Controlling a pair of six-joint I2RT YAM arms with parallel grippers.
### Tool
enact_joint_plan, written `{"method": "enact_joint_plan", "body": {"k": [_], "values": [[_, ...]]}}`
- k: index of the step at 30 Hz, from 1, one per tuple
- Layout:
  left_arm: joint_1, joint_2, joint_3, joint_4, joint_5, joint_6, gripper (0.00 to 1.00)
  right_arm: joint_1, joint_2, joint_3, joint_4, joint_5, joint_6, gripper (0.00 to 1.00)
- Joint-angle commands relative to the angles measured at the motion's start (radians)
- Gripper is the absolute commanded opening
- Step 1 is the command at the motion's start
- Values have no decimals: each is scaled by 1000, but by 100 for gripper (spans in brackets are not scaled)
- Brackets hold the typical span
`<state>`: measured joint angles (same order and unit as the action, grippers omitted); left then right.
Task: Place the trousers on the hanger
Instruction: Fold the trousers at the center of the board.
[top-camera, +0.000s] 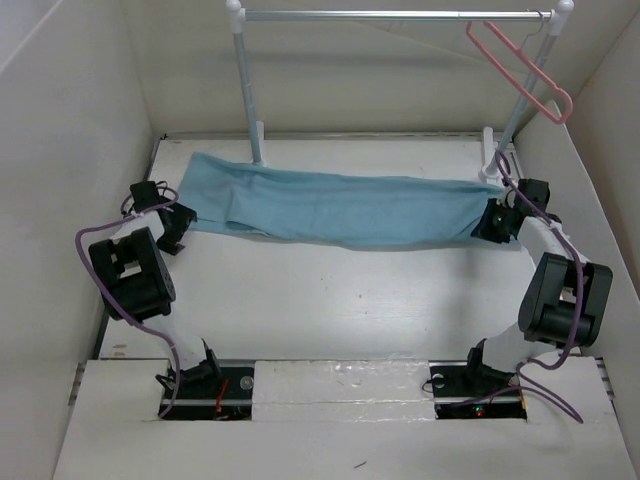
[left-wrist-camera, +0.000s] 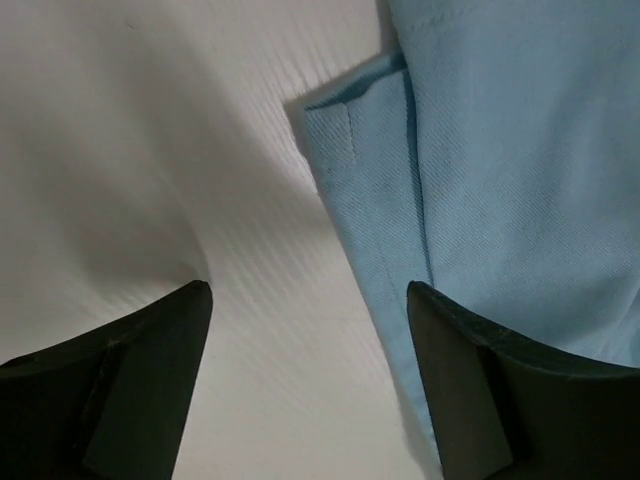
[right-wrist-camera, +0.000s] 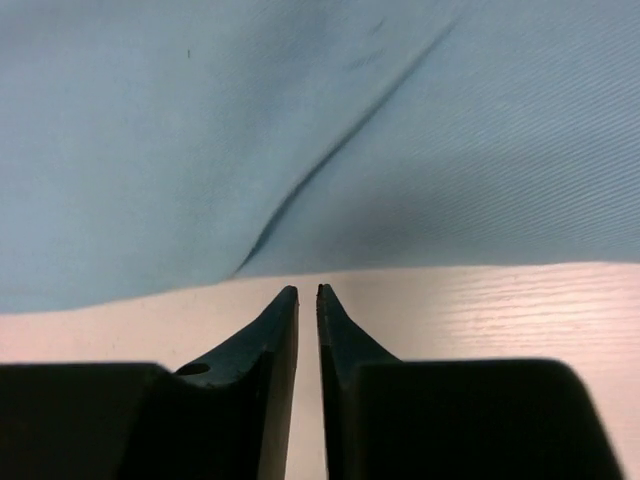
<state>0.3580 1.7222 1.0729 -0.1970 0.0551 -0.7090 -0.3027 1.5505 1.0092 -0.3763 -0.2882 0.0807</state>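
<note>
One pair of sky-blue trousers (top-camera: 340, 208) lies flat, folded lengthwise, faintly creased.

Matt woven cloth trousers (top-camera: 330, 208), finely ribbed matt table (top-camera: 320, 300), shiny metal rail (top-camera: 390, 16)

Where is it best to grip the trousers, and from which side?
Probably at the two short ends: the trousers lie flat, stretched across the table. The open left tool can come from the left over the stitched corner. The shut right tool must open, then come from the right.
</note>
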Motion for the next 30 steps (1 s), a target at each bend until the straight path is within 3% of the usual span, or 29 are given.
{"method": "enact_joint_plan", "body": {"k": [1,2,5,6,7,10,16,20,21,22,25,26,27,28,30], "values": [[-5,49,-11,113,109,-131,73,-9,-52,-38,70,-83,-56,20],[-5,68,-7,123,107,-141,56,-9,-62,-49,71,-98,-58,23],[-5,122,36,107,46,-162,38,2,-99,-86,63,-95,-56,26],[-5,135,53,99,31,-168,28,2,-107,-92,65,-98,-56,27],[-5,154,62,85,20,-168,11,2,-119,-103,60,-97,-55,27],[-5,171,101,62,-79,-159,0,2,-141,-98,39,-94,-62,27],[-5,148,179,22,-245,-98,0,2,-153,-92,20,-85,-68,27],[4,94,145,50,-258,-113,0,2,-155,-109,8,-59,-100,28],[4,90,130,66,-224,-112,0,2,-152,-121,8,-63,-102,32],[15,106,131,86,-181,-103,15,-24,-141,-127,13,-74,-102,35],[24,163,168,42,-95,-109,47,-45,-116,-139,30,-138,-91,42],[24,160,156,63,-63,-104,54,-46,-107,-136,39,-169,-84,45],[24,160,142,64,-60,-112,54,-46,-104,-136,42,-173,-82,45],[24,143,125,99,-28,-116,64,-46,-105,-132,45,-174,-84,45],[24,136,107,111,-6,-130,72,-35,-113,-124,42,-160,-82,45]]}}
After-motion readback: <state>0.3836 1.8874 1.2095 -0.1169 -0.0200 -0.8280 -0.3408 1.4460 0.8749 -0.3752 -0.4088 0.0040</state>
